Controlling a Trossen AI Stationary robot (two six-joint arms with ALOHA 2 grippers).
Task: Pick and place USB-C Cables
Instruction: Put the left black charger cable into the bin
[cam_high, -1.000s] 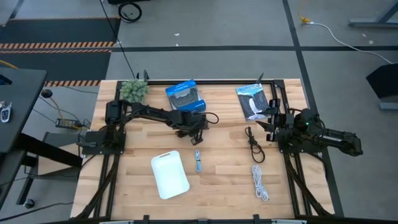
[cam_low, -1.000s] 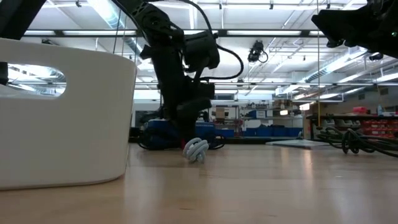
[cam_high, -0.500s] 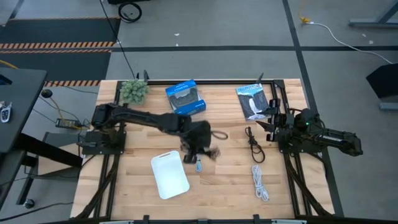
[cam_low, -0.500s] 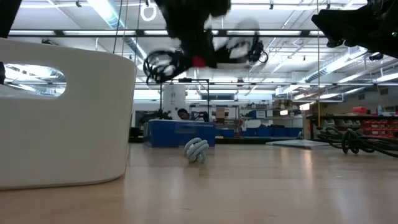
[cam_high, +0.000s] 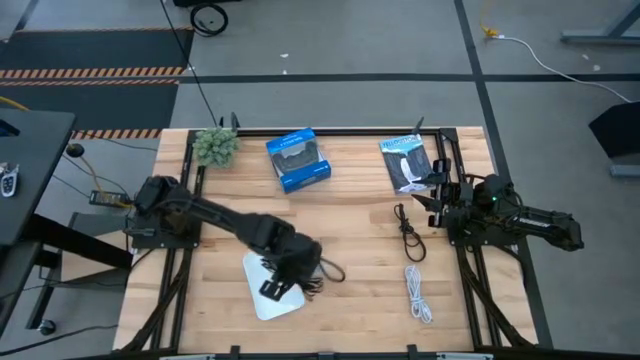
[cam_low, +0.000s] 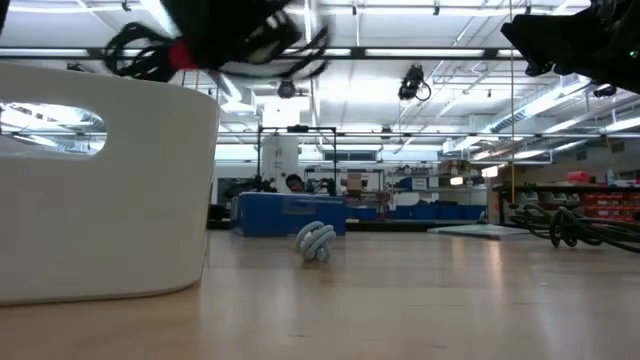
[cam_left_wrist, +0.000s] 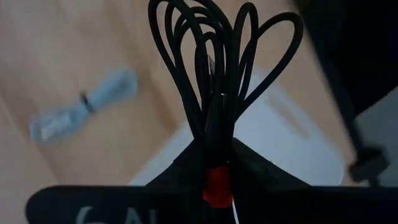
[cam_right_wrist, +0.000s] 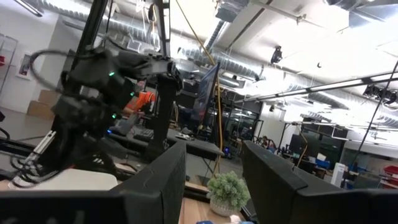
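Note:
My left gripper (cam_high: 297, 272) hangs over the right edge of the white bin (cam_high: 270, 292), shut on the black-and-red USB-C cable (cam_left_wrist: 214, 81). In the low view that cable (cam_low: 165, 52) shows blurred above the bin's wall (cam_low: 100, 180). The grey cable (cam_low: 316, 240) lies on the table right of the bin; the left arm covers it in the high view. The black cable (cam_high: 407, 232) and the white cable (cam_high: 418, 293) lie on the table's right half. My right gripper (cam_right_wrist: 214, 186) waits open at the right side, near the black cable's far end. My left gripper pinches the black-and-red cable between its two fingers at the bundled end beside the red band (cam_left_wrist: 216, 186). The black loops (cam_left_wrist: 217, 56) fan out past the fingertips. The bundle is lifted clear of the table, above the bin.
A blue box (cam_high: 298, 158) and a black-and-white packaged item (cam_high: 406, 162) lie along the far edge, with a small green plant (cam_high: 213, 146) at the far left corner. Bare wood lies between the bin and the white cable.
My left gripper has risen from the table near the blue box with the black-and-red cable in its fingers and swung toward the near edge and to the left, ending over the white bin. The cable is lifted clear. The grey cable has stayed in place.

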